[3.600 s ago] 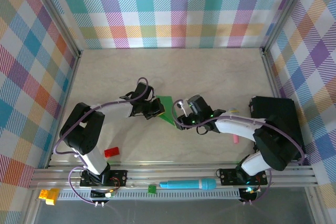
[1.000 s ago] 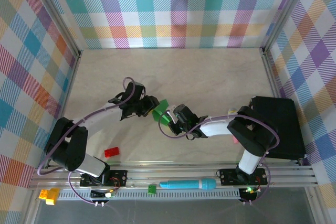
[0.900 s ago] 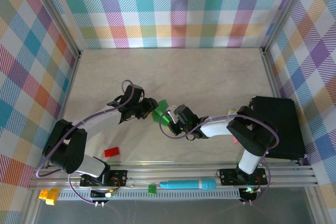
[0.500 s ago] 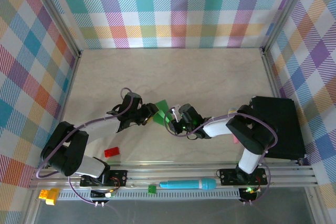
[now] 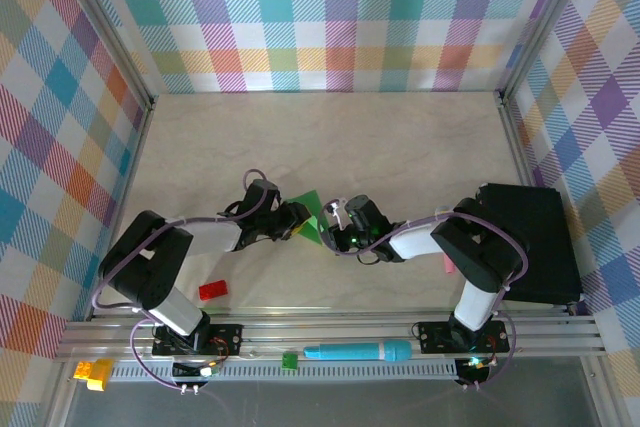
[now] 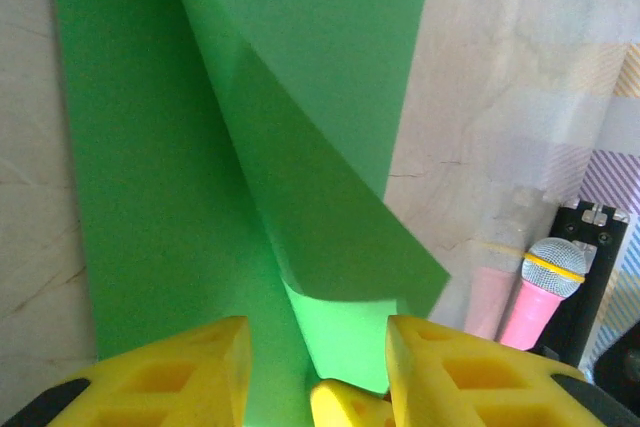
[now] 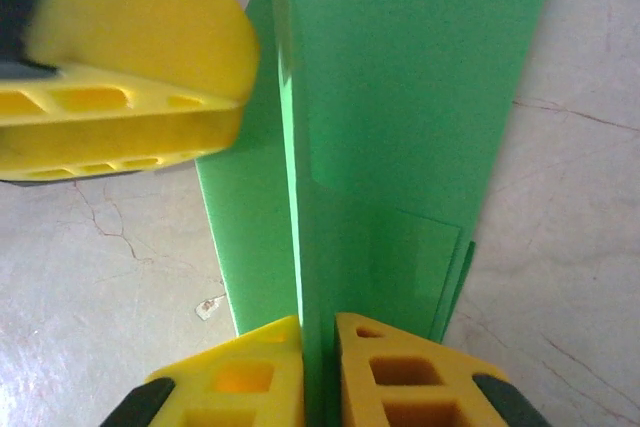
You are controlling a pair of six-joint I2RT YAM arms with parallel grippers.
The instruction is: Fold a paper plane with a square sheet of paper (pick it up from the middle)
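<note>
I read the right end effector (image 7: 318, 342) as clamped on the folded edge of the square sheet of paper (image 5: 312, 209), which lies at the centre of the surface (image 5: 400, 147). At the sheet's 9 o'clock, the left end effector (image 6: 315, 342) stands with its fingers apart around a raised flap.

Risks, as I judge them:
- If I pull the arms apart, the thin sheet may tear or slip from the clamp.
- If the left closes off-line, the crease skews.

Count, near to far: one green block (image 5: 289, 359), one teal marker (image 5: 358, 351), one red block (image 5: 212, 290), one sheet, two end effectors.
</note>
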